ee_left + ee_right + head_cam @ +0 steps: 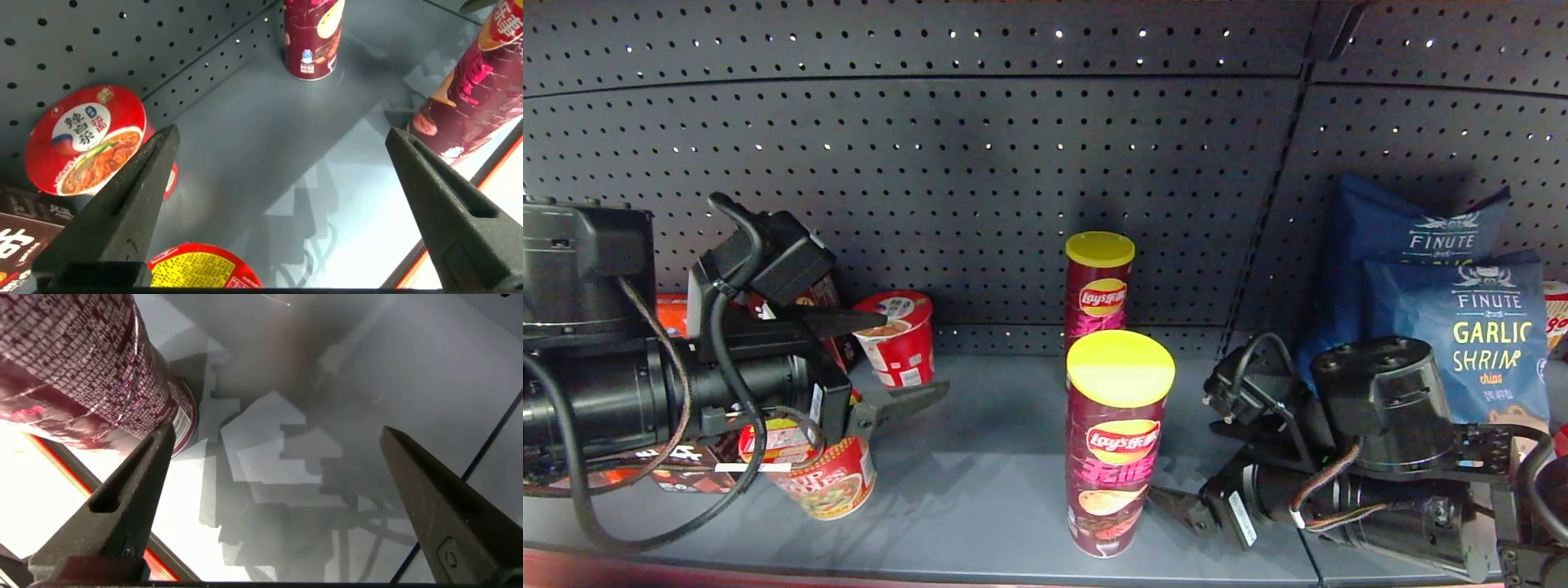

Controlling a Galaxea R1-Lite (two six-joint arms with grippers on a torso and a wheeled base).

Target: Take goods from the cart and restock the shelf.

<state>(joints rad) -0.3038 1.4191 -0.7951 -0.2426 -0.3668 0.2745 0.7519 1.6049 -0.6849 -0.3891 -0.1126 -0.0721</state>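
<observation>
Dark perforated back panel (931,147), blue snack bags (1490,343) at right

The head camera looks forward and slightly down, close onto the shelf (980,490) and its pegboard back (1013,163). The left wrist camera sits low behind the left claw (282,135), facing along the shelf toward the front can (470,90) and the rear can (313,37). The right wrist camera hangs very near the shelf floor, looking down past the right claw (278,431) — the front can shows in all three views.

A shop — a pegboard-backed shelf (980,457) stocked with chip canisters (1117,441), noodle cups (900,339) and snack bags (1486,327).
</observation>
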